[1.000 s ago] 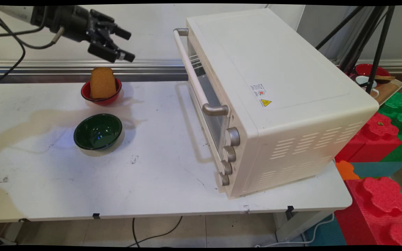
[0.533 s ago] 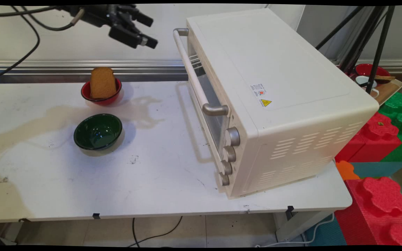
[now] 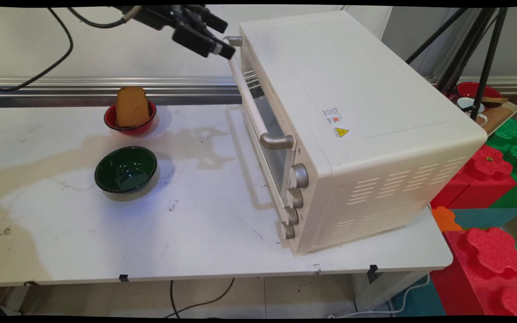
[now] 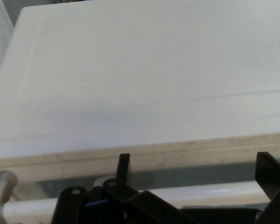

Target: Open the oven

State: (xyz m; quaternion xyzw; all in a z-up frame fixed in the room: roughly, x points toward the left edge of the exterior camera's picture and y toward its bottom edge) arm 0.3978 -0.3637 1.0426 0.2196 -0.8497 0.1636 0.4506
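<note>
Tool [image 3: 225,38]: raised high at 12 o'clock in the main view, at the far upper corner of the toaster oven [image 3: 357,103]. The two fingers are apart and nothing is between them. The hand view agrees, with one fingertip [image 4: 123,163] at lower centre and the other at the right edge, and a wide gap between them.

Nearest thing: the oven's door handle [image 3: 251,98]. In the main view the tool tip overlaps the handle's far end, by the metal mount. Contact cannot be told from either view. In the hand view the handle bar [image 4: 214,193] crosses low in the picture behind the fingers. Its metal end post [image 4: 2,184] is at 8 o'clock, and the oven's flat top fills everything above.

Oven position: stands on the 3 o'clock half of the worktop [image 3: 195,233], with its near corner close to the front edge. The door [image 3: 269,134] looks shut.

Orientation: the glass door faces 9 o'clock, toward the bowls. The oven's long axis, and the handle's with it, runs from 11 o'clock (far) to 5 o'clock (near). The handle sits along the door's top edge. Four knobs [image 3: 299,176] are stacked at the near end of the front.

Others: a red bowl [image 3: 129,123] with a bread slice [image 3: 132,106] standing upright in it lies at 10 o'clock on the worktop. A green bowl [image 3: 125,169], nothing in it, sits just nearer the camera. Both are well apart from the tool and the oven.
</note>
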